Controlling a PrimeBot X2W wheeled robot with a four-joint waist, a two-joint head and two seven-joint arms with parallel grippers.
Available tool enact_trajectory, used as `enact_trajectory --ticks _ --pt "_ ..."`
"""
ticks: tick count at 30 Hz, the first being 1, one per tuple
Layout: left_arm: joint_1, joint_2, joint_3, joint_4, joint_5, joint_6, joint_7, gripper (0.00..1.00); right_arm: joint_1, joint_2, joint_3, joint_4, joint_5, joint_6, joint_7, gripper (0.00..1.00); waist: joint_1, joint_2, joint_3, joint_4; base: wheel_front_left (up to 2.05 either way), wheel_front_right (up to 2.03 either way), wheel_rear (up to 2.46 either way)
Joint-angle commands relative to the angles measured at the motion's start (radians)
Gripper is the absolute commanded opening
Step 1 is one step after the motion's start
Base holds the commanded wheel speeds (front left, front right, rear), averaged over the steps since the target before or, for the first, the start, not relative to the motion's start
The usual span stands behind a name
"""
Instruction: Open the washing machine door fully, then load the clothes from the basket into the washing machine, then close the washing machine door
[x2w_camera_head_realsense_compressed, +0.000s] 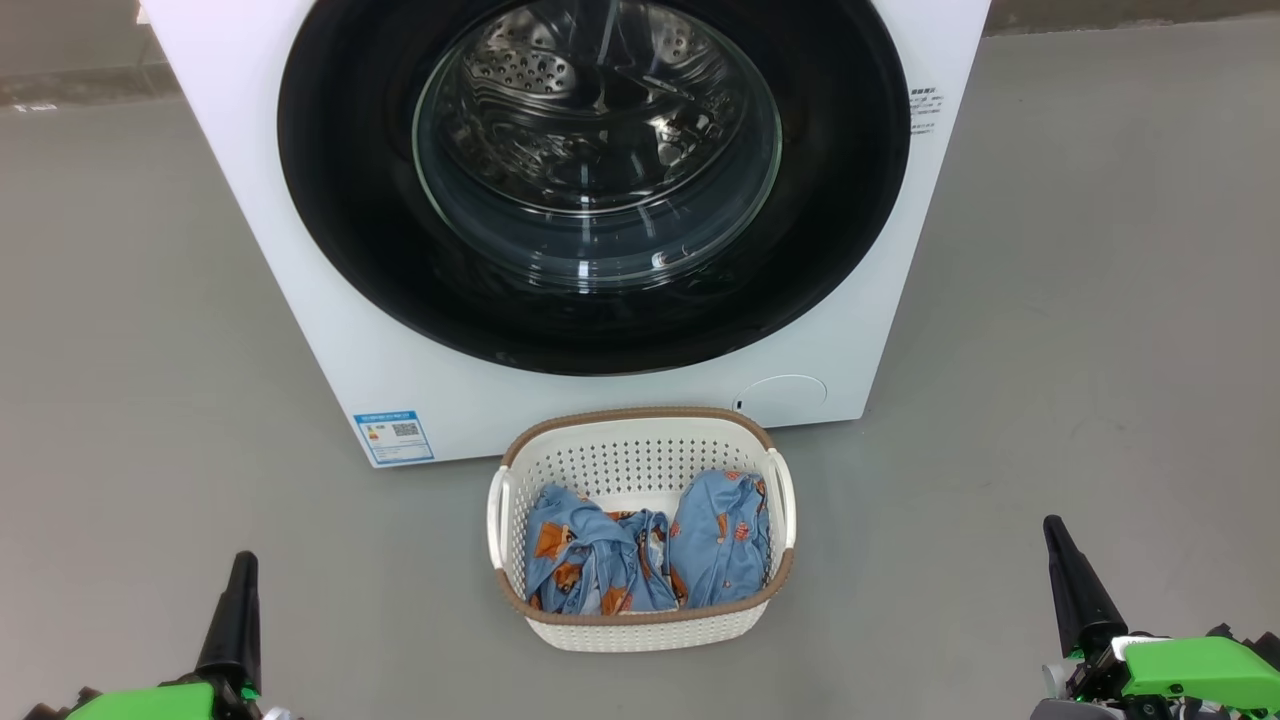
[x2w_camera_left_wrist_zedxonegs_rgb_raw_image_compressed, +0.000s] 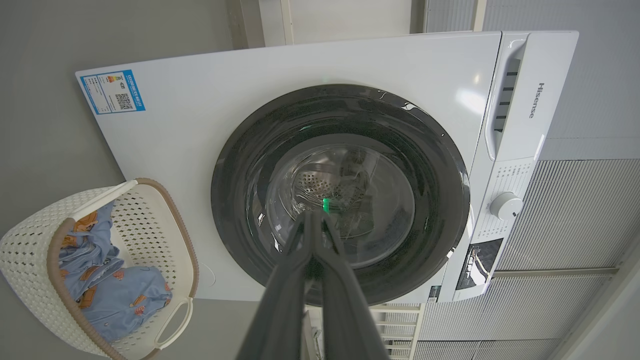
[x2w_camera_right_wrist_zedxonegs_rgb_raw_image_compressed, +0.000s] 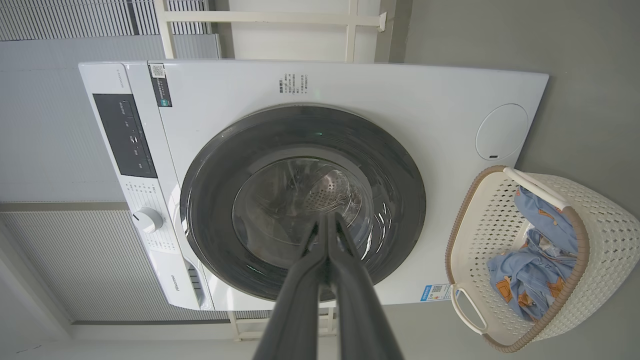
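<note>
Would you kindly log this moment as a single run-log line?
washing machine door: closed | clothes: in basket | left gripper: shut, empty | right gripper: shut, empty | stage: door not yet opened

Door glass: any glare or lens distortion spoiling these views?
Head view: bright reflections streak the washing machine door, drum readable through it, lighting even. Left wrist view: wide-angle lens slightly bows the washing machine edges. Right wrist view: same bowing; the basket is sharp.

left claw (x2w_camera_head_realsense_compressed: 243, 563): closed, low, pointing forward | right claw (x2w_camera_head_realsense_compressed: 1053, 530): closed, low, pointing forward
</note>
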Motion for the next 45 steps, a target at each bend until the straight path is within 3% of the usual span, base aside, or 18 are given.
enact_trajectory --ticks 1,2,3,10,13,18,29,37,45 --pt "-0.023 0.016 0.032 -0.019 0.004 -0.011 0.003 0.0 -0.041 -0.008 0.024 -0.025 -0.003 -0.001 0.008 0.0 0.0 -0.0001 0.0 0.0 0.0 0.0 0.0" --pt "-0.023 0.016 0.032 -0.019 0.004 -0.011 0.003 0.0 -0.041 -0.008 0.024 -0.025 -0.003 -0.001 0.008 0.0 0.0 -0.0001 0.0 0.0 0.0 0.0 0.0" --pt "0.0 0.0 0.0 0.0 0.0 0.0 0.0 1.0 0.0 0.0 0.0 0.0 0.0 0.0 0.0 1.0 0.0 -0.0001 0.0 0.0 0.0 0.0 0.0" --pt "0.014 -0.013 -0.011 0.029 0.002 0.001 -0.007 1.0 0.021 0.007 -0.001 0.031 -0.003 0.0 -0.005 1.0 0.0002 -0.0001 0.0 0.0 0.0 0.0 0.0" --pt "0.01 -0.012 -0.022 0.024 0.005 0.0 -0.019 1.0 0.024 0.005 -0.002 0.022 -0.008 0.0 -0.012 1.0 0.0022 -0.0001 -0.002 0.0 0.0 0.0 0.0" --pt "0.006 -0.011 -0.036 0.017 0.01 0.0 -0.034 1.0 0.029 0.001 -0.002 0.007 -0.015 0.0 -0.022 1.0 0.0001 -0.0001 0.0 0.0 0.0 0.0 0.0" --pt "-0.006 -0.006 -0.061 0.007 0.052 -0.001 -0.067 1.0 0.035 -0.017 0.003 -0.015 -0.052 0.0 -0.055 1.0 0.0 -0.0001 0.001 0.0 0.0 0.0 0.0" --pt "-0.013 -0.005 -0.061 0.001 0.157 -0.002 -0.091 1.0 0.037 -0.033 0.009 -0.017 -0.116 0.0 -0.085 1.0 0.0 -0.0001 0.001 0.0 0.0 0.0 0.0" --pt "-0.017 -0.004 -0.066 -0.021 0.336 0.011 -0.115 1.0 0.032 -0.053 0.007 -0.012 -0.224 0.0 -0.111 1.0 0.0 -0.0001 0.002 0.0 0.0 0.0 0.0"
